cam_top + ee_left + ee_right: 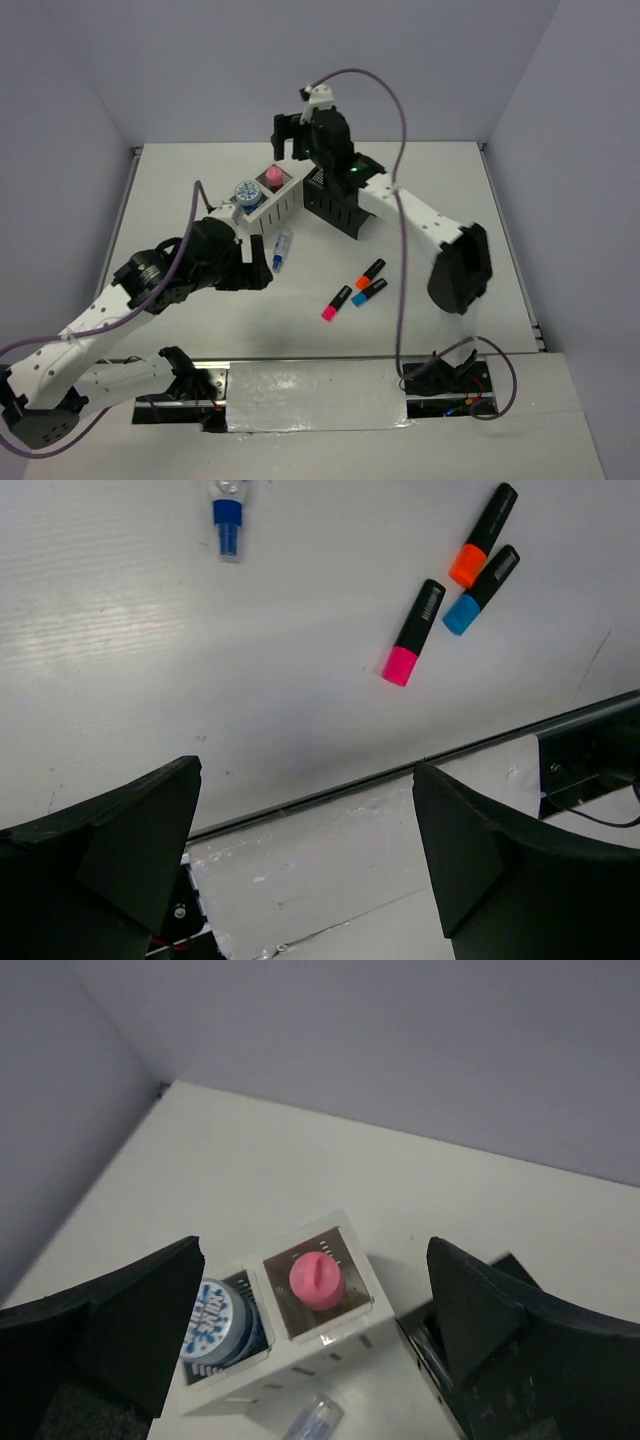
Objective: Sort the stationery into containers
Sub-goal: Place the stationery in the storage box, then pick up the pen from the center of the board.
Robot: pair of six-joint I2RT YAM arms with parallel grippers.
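The white box holds a blue tub with a white lid in one compartment and the pink tube in the other. Both also show in the right wrist view, the tub and the tube. The black box stands right beside it. The blue-white stick lies in front of the white box. The pink, orange and blue highlighters lie together on the table. My left gripper is open and empty, just left of the stick. My right gripper is open and empty above the boxes.
The table has grey walls behind and at both sides. In the left wrist view the stick and the pink, orange and blue highlighters lie beyond the open fingers, back from the table's front edge.
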